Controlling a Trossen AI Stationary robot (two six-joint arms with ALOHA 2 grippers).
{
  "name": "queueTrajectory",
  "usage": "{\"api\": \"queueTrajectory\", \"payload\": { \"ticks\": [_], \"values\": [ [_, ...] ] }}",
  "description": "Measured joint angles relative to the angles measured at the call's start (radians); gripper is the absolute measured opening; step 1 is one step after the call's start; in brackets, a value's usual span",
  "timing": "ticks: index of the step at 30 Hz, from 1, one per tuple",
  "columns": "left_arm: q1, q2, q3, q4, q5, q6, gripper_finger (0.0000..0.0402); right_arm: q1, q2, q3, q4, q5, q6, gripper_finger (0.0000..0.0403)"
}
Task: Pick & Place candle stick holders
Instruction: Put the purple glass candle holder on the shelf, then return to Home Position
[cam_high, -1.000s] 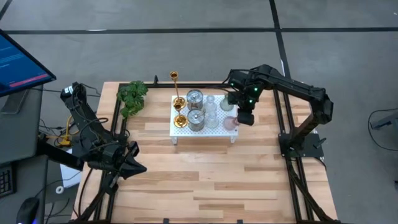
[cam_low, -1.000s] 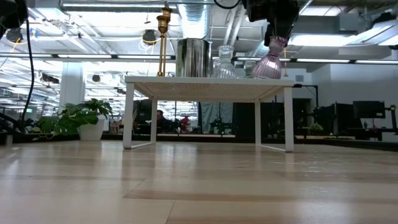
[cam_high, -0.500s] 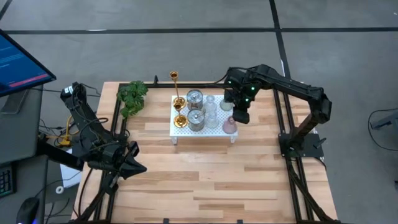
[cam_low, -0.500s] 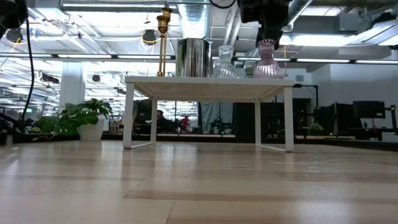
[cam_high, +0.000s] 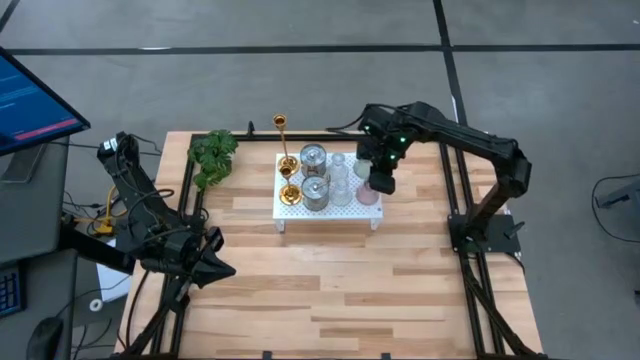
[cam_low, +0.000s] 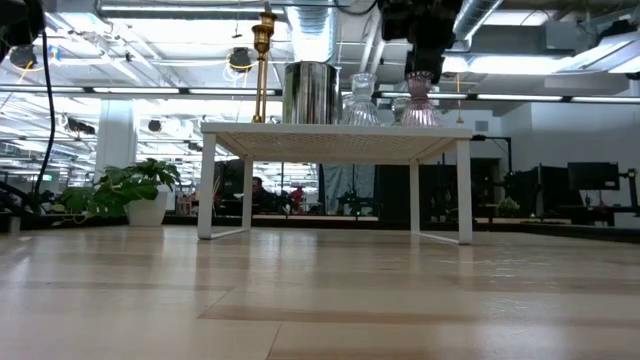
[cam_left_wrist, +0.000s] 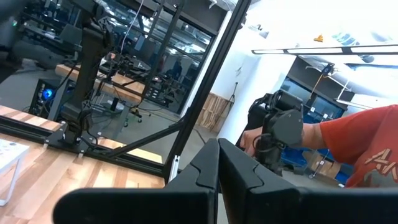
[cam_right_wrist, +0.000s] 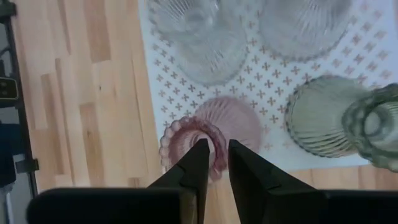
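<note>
Right wrist view: pink glass holder set down on the white stand.

Right gripper (cam_right_wrist: 214, 163) has eased slightly apart, apparently releasing the pink holder (cam_right_wrist: 208, 134), now upright near the stand's (cam_high: 290, 208) corner; left gripper (cam_high: 213, 255) waits closed.

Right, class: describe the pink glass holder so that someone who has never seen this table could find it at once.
Find the white perforated stand in the middle of the wooden table. The holders sit on top; go to the corner nearest the right arm, under the right pincer. There stands the pink glass holder, ribbed with a beaded rim, the only pink one beside clear and greenish glass.
</note>
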Motion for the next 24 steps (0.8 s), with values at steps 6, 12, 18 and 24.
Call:
{"api": "queueTrajectory", "payload": {
  "ticks": [6, 12, 18, 24],
  "values": [
    [0.0, 0.0, 0.0, 0.005, 0.0, 0.007, 0.0006, 0.006, -0.019, 0.001, 0.01, -0.005, 0.0, 0.0055],
    [0.0, 0.0, 0.0, 0.014, -0.03, 0.042, 0.0006, 0.004, -0.019, 0.087, -0.036, 0.048, -0.019, 0.0086],
    [0.0, -0.04, 0.02, 0.013, -0.078, 0.088, 0.0004, -0.003, -0.065, 0.445, -0.145, 0.093, -0.012, 0.0116],
    [0.0, -0.217, 0.036, -0.048, 0.161, 0.155, 0.0004, 0.011, -0.292, 0.474, -0.01, 0.089, -0.01, 0.0115]
  ]
}}
